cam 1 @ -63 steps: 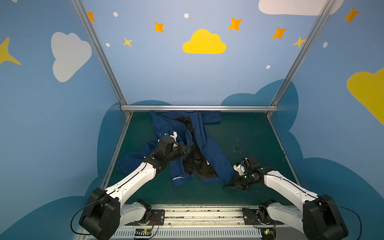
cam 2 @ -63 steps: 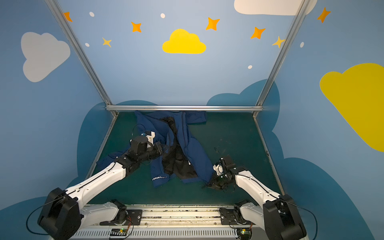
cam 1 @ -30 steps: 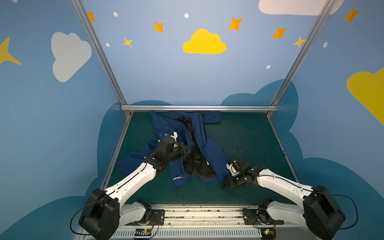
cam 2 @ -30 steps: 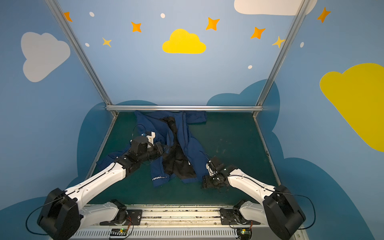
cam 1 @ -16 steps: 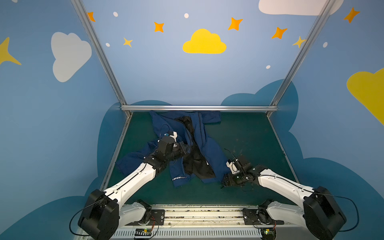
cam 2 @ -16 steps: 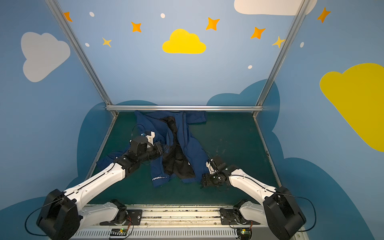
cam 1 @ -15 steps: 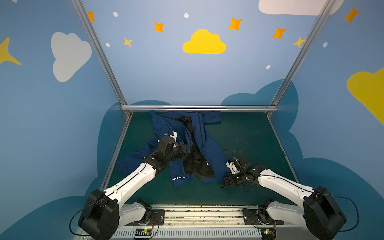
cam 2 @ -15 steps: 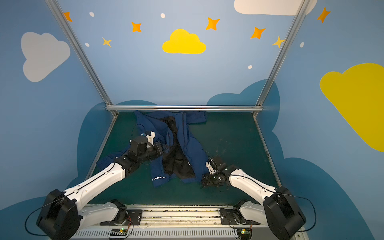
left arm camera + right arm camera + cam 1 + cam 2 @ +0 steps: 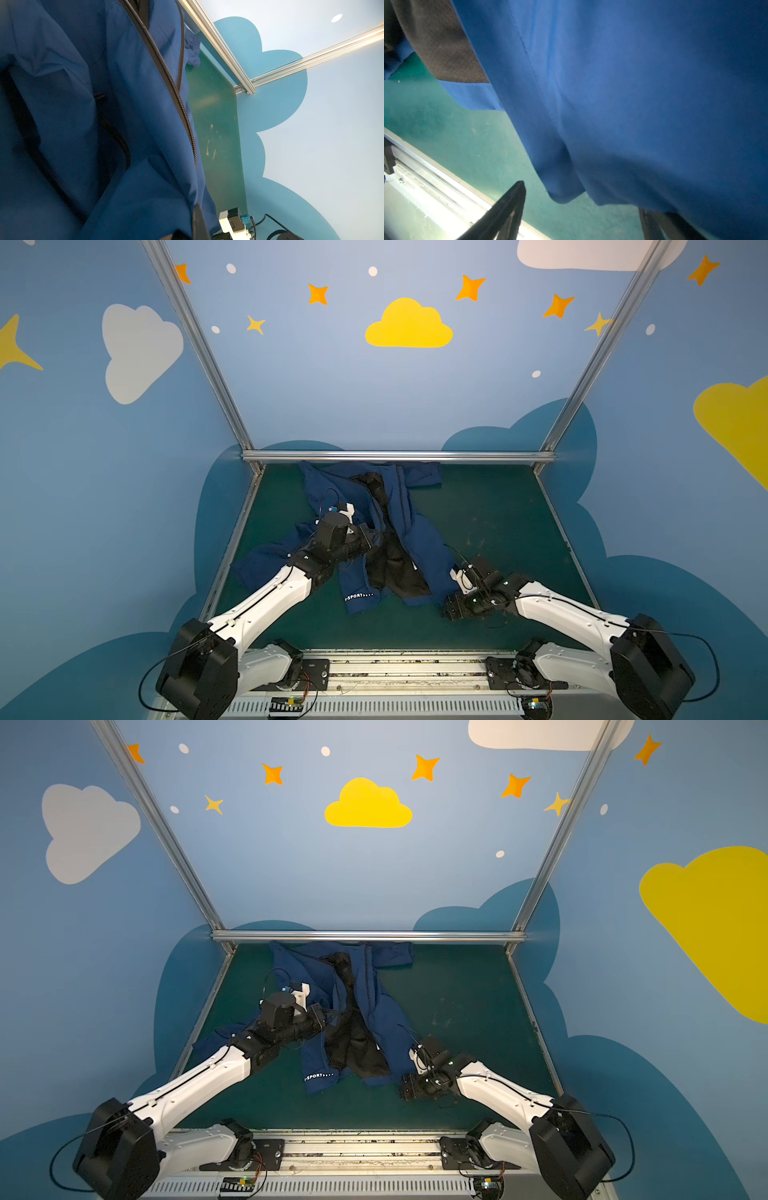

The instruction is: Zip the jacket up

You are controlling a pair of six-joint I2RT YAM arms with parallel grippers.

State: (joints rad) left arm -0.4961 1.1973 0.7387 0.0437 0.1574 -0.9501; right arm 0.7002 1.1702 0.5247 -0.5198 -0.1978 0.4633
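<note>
Watched the right claw [image 9: 451,608] slide left toward the jacket [image 9: 419,539] over the last couple of seconds, spreading its jaws wider on the way. Ended up wide open right at the near right hem corner, gripping nothing, with blue fabric draped over one finger in the right wrist view. Read that as lining up a grab on the right front panel, so nowhere near actual zipping yet.

Found the left claw [image 9: 368,541] parked in the same spot on the left front panel, jaws shut, probably pinching the fabric edge, though couldn't really make out the pinch itself.

Spotted the jacket sprawled open across the middle-left of the green worktop [image 9: 498,510], top end up by the far rail [image 9: 399,456], hem toward the near side. Navy shell, black lining [image 9: 390,568] showing down the middle, white SPORT lettering [image 9: 359,596] at the near left hem, zipper [image 9: 178,99] teeth hanging loose and unjoined.
</note>
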